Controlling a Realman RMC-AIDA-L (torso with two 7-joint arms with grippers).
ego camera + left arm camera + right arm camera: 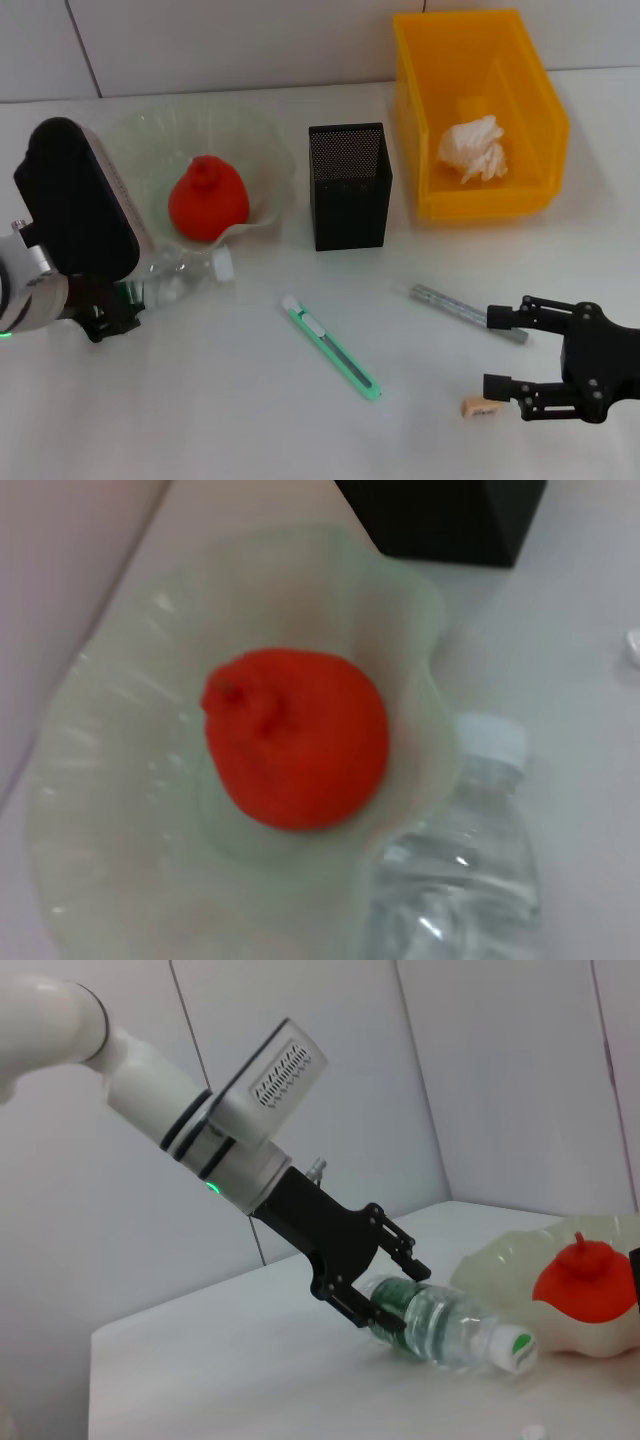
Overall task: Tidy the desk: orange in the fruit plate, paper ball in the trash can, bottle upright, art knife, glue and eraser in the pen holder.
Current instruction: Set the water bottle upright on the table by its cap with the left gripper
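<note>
At the left edge of the counter (230, 400) the left gripper (385, 1305) is down low with its black fingers clamped around the body of the clear bottle (450, 1328), which lies on its side with its white cap pointing toward the middle of the counter. Just behind the bottle, toward the back left, sits the translucent fruit plate (262, 150) with the orange (207, 198) inside it; the plate's wavy rim reaches the bottle by its cap. Right of the plate stands the black mesh pen holder (349, 186), upright. In front of it, around the middle of the counter, the green art knife (331, 347) lies flat on a diagonal. Farther right lies a slim grey stick, apparently the glue (455, 307). At the back right corner the yellow trash can (480, 110) holds the white paper ball (474, 149). Near the front right edge the right gripper (496, 350) hovers with its fingers spread apart, one fingertip at the end of the glue, the other just beside the small tan eraser (480, 407).
</note>
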